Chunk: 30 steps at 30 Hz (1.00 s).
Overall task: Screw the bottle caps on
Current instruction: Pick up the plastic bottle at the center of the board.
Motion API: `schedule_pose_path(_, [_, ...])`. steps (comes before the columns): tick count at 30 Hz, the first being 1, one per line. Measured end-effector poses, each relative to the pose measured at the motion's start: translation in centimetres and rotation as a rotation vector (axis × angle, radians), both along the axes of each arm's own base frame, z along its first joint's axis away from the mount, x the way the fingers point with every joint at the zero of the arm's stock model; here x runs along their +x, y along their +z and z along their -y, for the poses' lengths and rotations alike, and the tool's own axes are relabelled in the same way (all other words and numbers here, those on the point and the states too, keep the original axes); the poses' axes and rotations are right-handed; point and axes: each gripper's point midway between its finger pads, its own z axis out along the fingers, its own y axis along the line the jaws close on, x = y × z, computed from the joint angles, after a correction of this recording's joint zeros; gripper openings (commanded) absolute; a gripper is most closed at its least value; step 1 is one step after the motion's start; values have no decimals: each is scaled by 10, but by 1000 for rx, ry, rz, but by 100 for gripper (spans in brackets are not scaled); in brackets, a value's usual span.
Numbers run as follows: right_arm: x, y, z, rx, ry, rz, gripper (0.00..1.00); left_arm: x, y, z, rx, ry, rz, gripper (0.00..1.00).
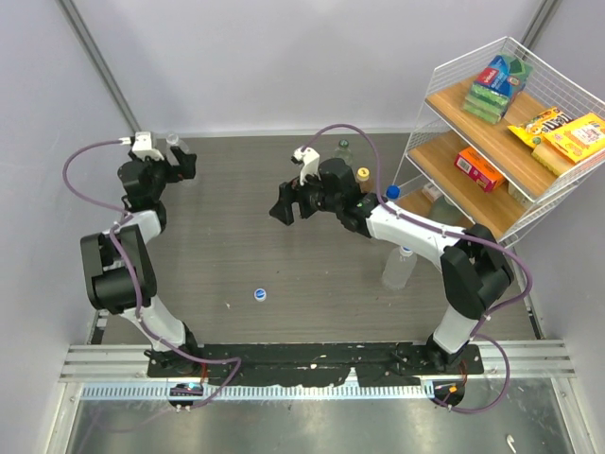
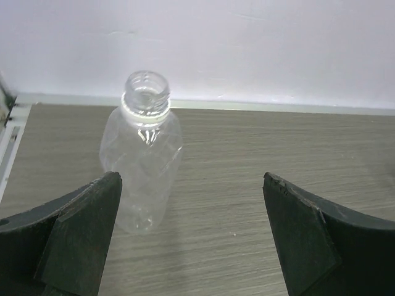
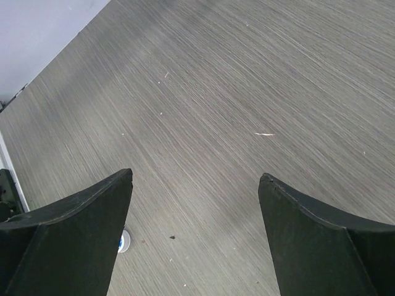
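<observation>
An uncapped clear bottle stands upright at the far left corner of the desk, close to the back wall. Its long axis is vertical and its threaded mouth is bare. The left pincer faces it with jaws spread wide and nothing between them. The bottle sits just ahead and to the left of the pincer's centre line, in front of the left finger rather than in the gap.

The one loose cap, white with a blue middle, lies flat on the desk toward the near edge, between the two arms and well apart from that bottle. The right pincer hangs over the middle of the desk, also wide open and empty. It is the nearer of the two to the cap, which lies back toward the arms' bases from it.

From the right wrist only a sliver of the cap shows, tucked beside one finger at the lower edge. More bottles cluster at the foot of the wire rack, partly behind the right arm. Another clear bottle stands beside that arm, and whether it is capped is hard to make out.
</observation>
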Motion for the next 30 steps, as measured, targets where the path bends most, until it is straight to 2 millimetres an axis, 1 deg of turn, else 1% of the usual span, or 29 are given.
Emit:
schedule_pose_path(2, [0,0,0,-3,2,5,87,6,3,3,25,-32,24,100])
schedule_pose_path(4, [0,1,0,-5,4,8,87,8,1,5,47,-56,36,100])
schedule_pose_path(11, [2,10,-2,-1,19,40,88,23,-33,3,87,-88,-2,100])
schedule_pose_path(17, [3,11,-1,-10,26,57,87,35,-34,3,106,-110,29,100])
schedule_pose_path(20, [3,10,0,-27,30,63,88,38,-38,3,112,-113,43,100])
schedule_pose_path(24, [2,9,3,-51,33,69,87,39,-51,2,102,-118,25,100])
schedule_pose_path(30, [0,18,7,-56,34,92,87,42,-70,0,94,-114,15,100])
